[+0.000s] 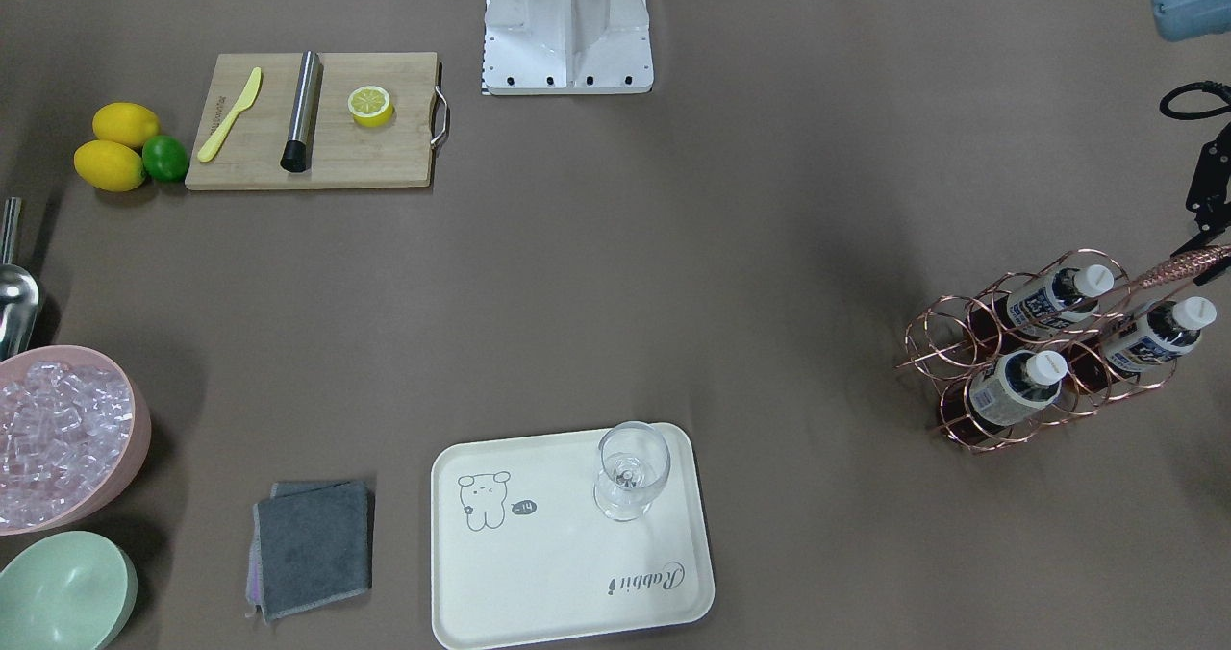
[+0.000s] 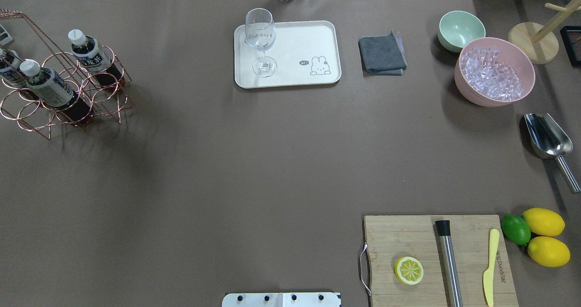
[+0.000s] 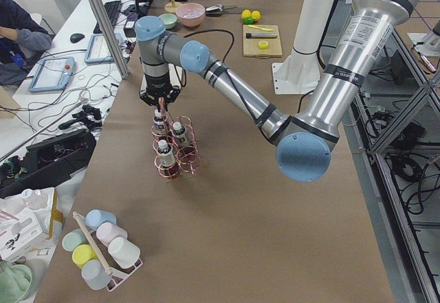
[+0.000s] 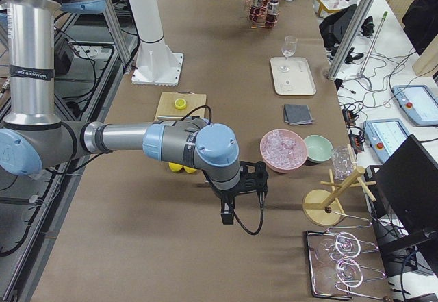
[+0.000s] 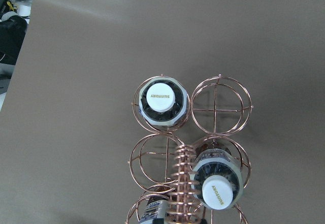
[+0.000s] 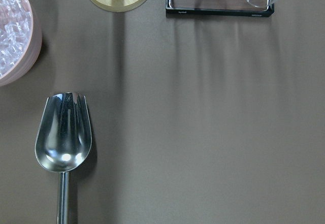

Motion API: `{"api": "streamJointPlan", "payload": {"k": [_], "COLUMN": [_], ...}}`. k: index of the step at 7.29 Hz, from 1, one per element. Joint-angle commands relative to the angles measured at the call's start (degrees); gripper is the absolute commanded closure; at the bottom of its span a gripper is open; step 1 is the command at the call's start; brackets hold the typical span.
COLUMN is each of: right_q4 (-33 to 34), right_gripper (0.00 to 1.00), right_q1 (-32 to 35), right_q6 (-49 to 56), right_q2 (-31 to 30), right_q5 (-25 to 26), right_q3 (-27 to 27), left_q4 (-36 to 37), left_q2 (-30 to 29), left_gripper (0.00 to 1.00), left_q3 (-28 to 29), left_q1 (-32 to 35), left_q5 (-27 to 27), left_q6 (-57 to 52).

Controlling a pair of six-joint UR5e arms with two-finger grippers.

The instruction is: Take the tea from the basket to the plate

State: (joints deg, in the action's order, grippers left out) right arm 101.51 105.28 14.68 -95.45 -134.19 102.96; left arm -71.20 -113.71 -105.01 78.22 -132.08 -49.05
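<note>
Our left gripper (image 3: 160,99) hung over the basket (image 5: 216,110), where the tea (image 5: 161,98) stood with two bottles like it, well apart from the plate (image 1: 567,573). Its jaws were mostly closed, and those of the right gripper (image 4: 233,205) fully open. We thought it should drop straight onto one bottle and miss the wire handle (image 5: 179,183).

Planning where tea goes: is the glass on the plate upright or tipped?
Upright; the glass stands on its foot, bowl up.
</note>
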Motion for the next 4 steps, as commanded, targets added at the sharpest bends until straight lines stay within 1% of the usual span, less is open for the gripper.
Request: {"api": "streamJointPlan", "payload": {"k": [1,2,3,4], "right_q4": [0.0,0.0,0.0,0.0], "right_gripper": [0.00,0.00,0.00,0.00], "right_q1": [0.1,0.3,0.3,0.0], "right_q6": [0.0,0.0,0.0,0.0], "right_q2": [0.0,-0.1,-0.1,-0.1], "right_q5": [0.1,0.1,0.1,0.2], "right_q3": [0.0,0.6,0.6,0.4], "left_q4": [6.3,6.3,6.2,6.2], "left_q2": [-3.6,-4.1,-4.7,-5.5], "left_gripper": [1.00,1.00,1.00,1.00], "left_q3": [-2.5,-4.3,-6.3,-8.3], "left_q1": [-0.6,-2.3,-4.0,-6.0], "left_q5": [-1.3,-2.8,-3.1,-3.4], "left_q6": [0.4,0.4,0.7,6.9]}}
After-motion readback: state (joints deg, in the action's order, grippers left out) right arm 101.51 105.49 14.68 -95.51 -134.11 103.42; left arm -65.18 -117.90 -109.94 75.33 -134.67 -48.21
